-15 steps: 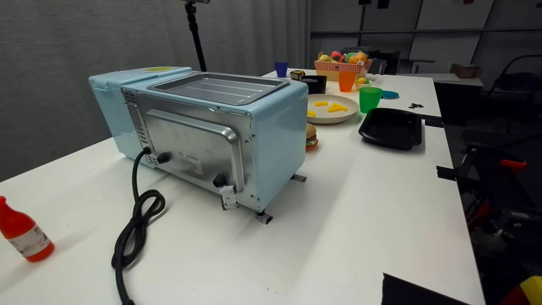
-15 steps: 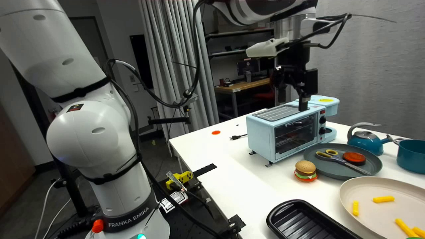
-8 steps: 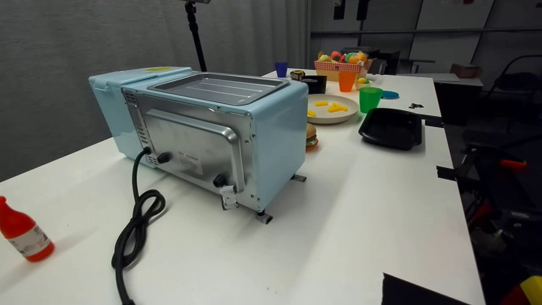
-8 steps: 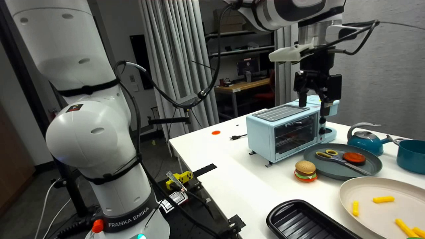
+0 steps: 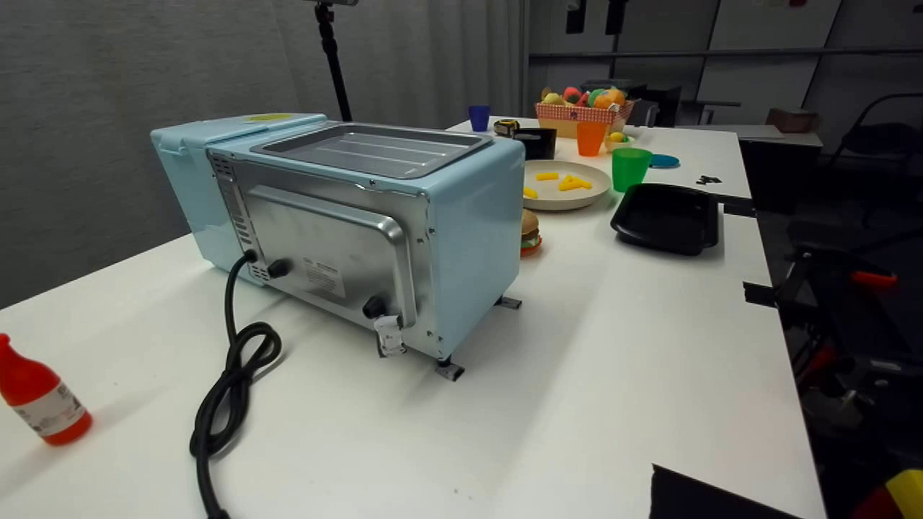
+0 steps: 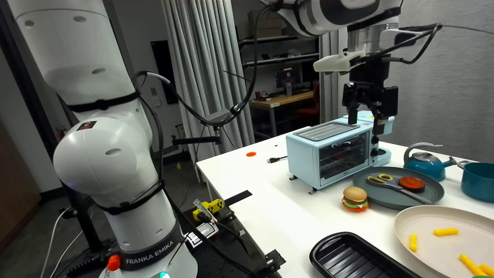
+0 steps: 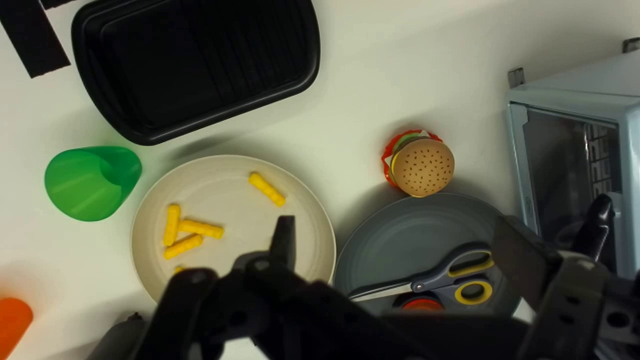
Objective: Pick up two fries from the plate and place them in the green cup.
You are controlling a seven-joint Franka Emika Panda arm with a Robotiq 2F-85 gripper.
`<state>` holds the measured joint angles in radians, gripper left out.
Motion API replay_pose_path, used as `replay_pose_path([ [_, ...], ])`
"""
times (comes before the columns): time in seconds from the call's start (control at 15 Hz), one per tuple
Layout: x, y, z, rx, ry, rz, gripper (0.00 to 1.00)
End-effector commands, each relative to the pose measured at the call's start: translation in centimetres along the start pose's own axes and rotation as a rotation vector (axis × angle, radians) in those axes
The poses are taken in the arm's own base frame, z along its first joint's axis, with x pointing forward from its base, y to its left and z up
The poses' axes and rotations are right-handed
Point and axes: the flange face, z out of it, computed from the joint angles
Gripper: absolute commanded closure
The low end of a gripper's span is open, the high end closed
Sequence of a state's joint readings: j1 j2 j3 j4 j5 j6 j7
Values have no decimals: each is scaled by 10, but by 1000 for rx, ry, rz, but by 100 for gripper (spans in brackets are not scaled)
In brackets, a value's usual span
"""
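The fries (image 7: pixel 171 225), several yellow sticks, lie on the round off-white plate (image 7: pixel 240 190). They also show on the plate in both exterior views (image 5: pixel 575 182) (image 6: pixel 445 231). A group lies on the plate's left part in the wrist view, and a single fry (image 7: pixel 266 189) lies nearer the rim. The green cup (image 7: pixel 82 185) stands beside the plate, upright in an exterior view (image 5: pixel 629 170). My gripper (image 7: pixel 396 222) is open and empty, fingers wide apart, high above the table. In the wrist view one finger overlaps the plate. The gripper also shows in both exterior views (image 6: pixel 366 121) (image 5: pixel 595 17).
A black tray (image 7: pixel 200 60) lies near the cup and plate. A toy burger (image 7: pixel 422 167) and a grey plate (image 7: pixel 400 225) with scissors (image 7: pixel 440 280) lie between plate and toaster oven (image 6: pixel 305 158). An orange cup (image 7: pixel 12 320), blue kettle (image 6: pixel 426 166) and blue pot (image 6: pixel 478 181) stand around.
Between one second and half a second ago, my gripper moved right in an exterior view, and lower and left in an exterior view. Since then it is nearly still. Fries and cup have not moved.
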<state>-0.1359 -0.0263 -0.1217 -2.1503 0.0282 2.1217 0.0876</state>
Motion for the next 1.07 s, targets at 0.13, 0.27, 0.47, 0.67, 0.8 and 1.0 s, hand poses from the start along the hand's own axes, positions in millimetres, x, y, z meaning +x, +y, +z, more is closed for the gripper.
replay_pose_path([
  [0.13, 22, 7, 21, -18, 38, 47, 0],
  [0.27, 33, 15, 34, -18, 57, 86, 0],
  [0.47, 51, 31, 59, -31, 80, 152, 0],
  [0.67, 71, 47, 80, -46, 98, 215, 0],
  [0.8, 85, 55, 93, -60, 109, 249, 0],
  [1.0, 105, 62, 115, -84, 122, 274, 0],
])
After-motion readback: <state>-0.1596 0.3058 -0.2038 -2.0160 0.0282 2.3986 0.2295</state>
